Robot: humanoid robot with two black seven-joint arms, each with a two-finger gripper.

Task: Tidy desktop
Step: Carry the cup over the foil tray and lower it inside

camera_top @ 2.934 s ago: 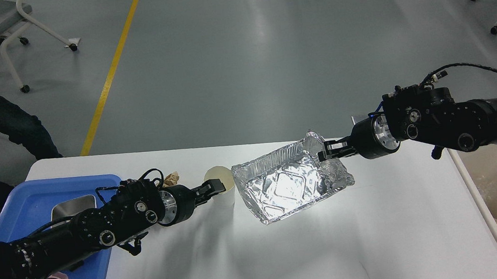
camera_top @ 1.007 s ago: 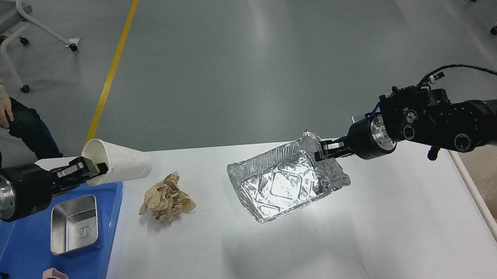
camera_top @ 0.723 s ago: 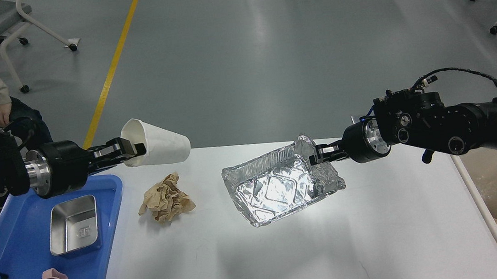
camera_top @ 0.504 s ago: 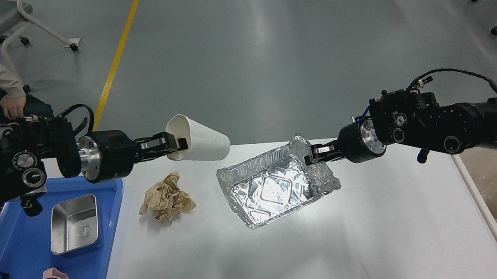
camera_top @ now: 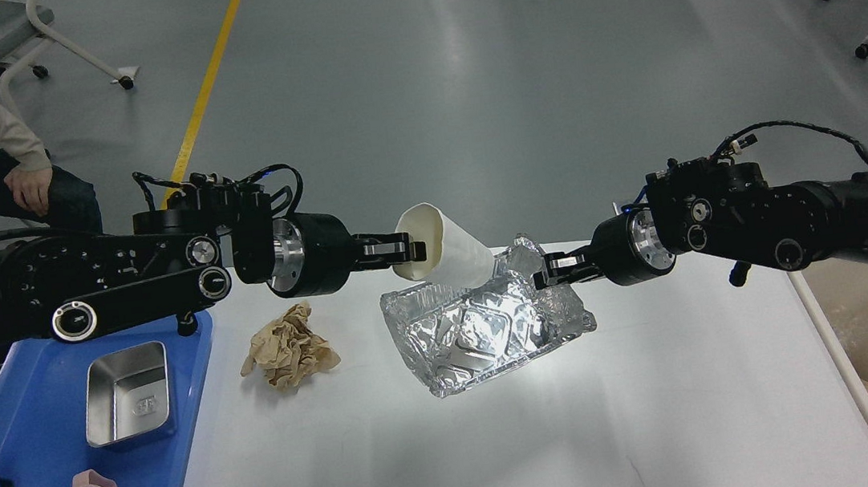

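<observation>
Tidying in mid-step: paper cup [camera_top: 446, 246] pinched at its rim by the left claw [camera_top: 406, 248], tipped on its side with the closed base pointing right and down toward the foil tray [camera_top: 483, 331]. Foil tray held off the surface [camera_top: 504, 446] by the right claw [camera_top: 546, 276], clamped on the crumpled right-hand rim, tray tilted toward the camera. Cup base appears to overlap the tray's far rim; touching or just above, cannot tell.

Advice for the step, as a judgement: get the cup fully over the tray's hollow before letting go, not over the rim, since a light cup on its side rolls easily off a tilted pan. Better to level the tray first, or at least keep it motionless during the release. Lower the cup close to the foil floor, then spread the left fingers slowly and withdraw leftward along the arm's own line, clear of the thin foil wall, which dents at a touch. Avoid extra squeeze on the right: the foil edge is already buckled and could tear.

Left on the white surface: crumpled brown paper [camera_top: 289, 358], just right of the blue tray [camera_top: 42, 430] holding a steel dish [camera_top: 127, 395] and two mugs.
</observation>
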